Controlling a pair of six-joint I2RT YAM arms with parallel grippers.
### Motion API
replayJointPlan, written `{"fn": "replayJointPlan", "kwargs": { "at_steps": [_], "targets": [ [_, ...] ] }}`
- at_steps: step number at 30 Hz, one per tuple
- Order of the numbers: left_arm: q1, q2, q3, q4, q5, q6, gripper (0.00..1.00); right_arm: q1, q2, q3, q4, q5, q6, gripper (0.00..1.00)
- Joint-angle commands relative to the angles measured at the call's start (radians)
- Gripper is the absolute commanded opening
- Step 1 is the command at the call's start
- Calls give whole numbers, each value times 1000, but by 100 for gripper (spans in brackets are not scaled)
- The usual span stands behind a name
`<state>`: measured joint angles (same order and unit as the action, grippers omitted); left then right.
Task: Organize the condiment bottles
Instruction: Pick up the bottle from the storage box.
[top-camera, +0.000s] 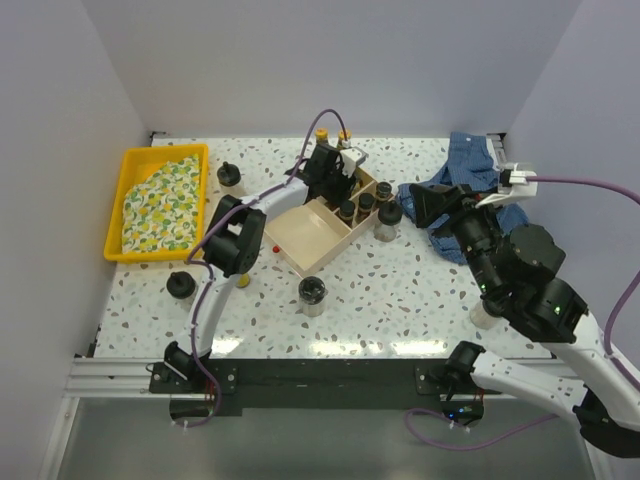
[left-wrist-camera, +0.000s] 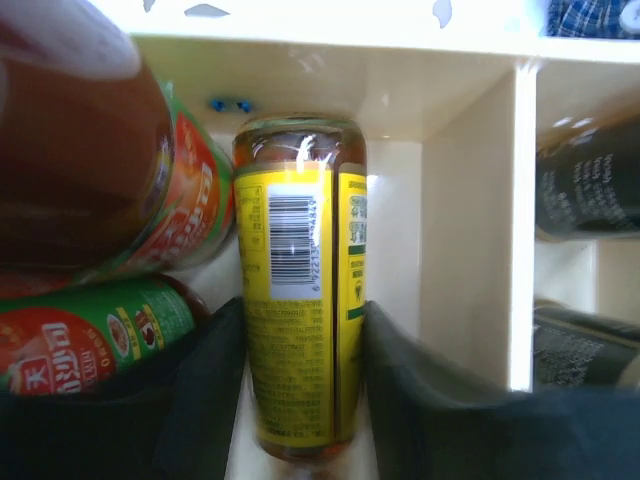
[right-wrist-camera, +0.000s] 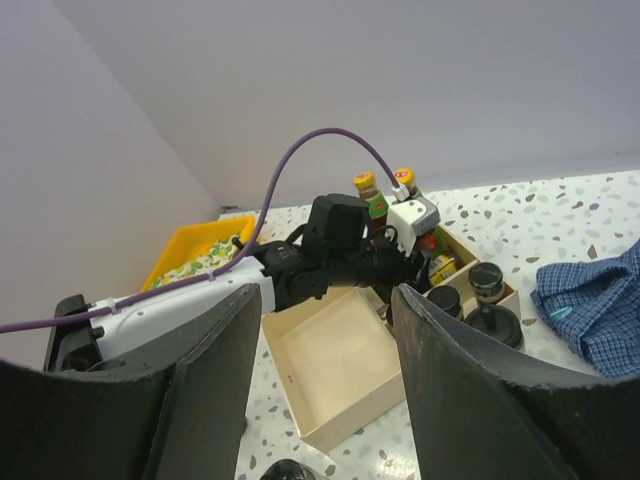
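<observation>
My left gripper (left-wrist-camera: 303, 318) reaches into the far compartment of the pale wooden box (top-camera: 315, 232) and is shut on a slim yellow-labelled bottle (left-wrist-camera: 300, 220), a dark pad against each side. Two red sauce bottles (left-wrist-camera: 95, 180) with green labels stand just left of it. Dark-capped bottles (top-camera: 365, 200) fill the neighbouring compartment. Black-lidded jars (top-camera: 312, 291) stand loose on the table, with others at the left (top-camera: 181, 284) and back (top-camera: 230, 174). My right gripper (right-wrist-camera: 325, 400) hangs open and empty to the right of the box, over a blue cloth (top-camera: 470, 165).
A yellow tray (top-camera: 128, 160) with a lemon-print cloth sits at the back left. The box's large front compartment (right-wrist-camera: 345, 365) holds nothing. A pale jar (top-camera: 485, 315) stands by my right arm. A small red bit (top-camera: 276, 247) lies left of the box.
</observation>
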<state>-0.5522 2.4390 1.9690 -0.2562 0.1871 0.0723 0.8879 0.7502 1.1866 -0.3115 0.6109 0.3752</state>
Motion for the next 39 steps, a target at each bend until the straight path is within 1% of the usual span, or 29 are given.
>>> {"fn": "replayJointPlan", "kwargs": {
  "at_steps": [1,2,4,16,23,30,39],
  "targets": [
    [1,11,-1,-83,46,-31,10,0,-8,-1,55,21,-9,59],
    [1,5,-1,-83,49,-32,4,-1,-9,1,55,23,-9,59],
    [1,-17,1,-90,58,-32,0,-1,-15,-1,55,13,-1,59],
    [1,-130,27,-112,34,-48,0,-1,-23,-7,65,3,11,59],
    [1,-149,65,-135,14,-45,0,0,-35,-13,60,12,10,59],
    [2,-166,68,-120,-37,-58,0,-1,-49,-10,38,20,16,59],
    [1,-196,85,-155,-43,-60,0,-1,-46,-30,45,44,13,59]
  ]
}}
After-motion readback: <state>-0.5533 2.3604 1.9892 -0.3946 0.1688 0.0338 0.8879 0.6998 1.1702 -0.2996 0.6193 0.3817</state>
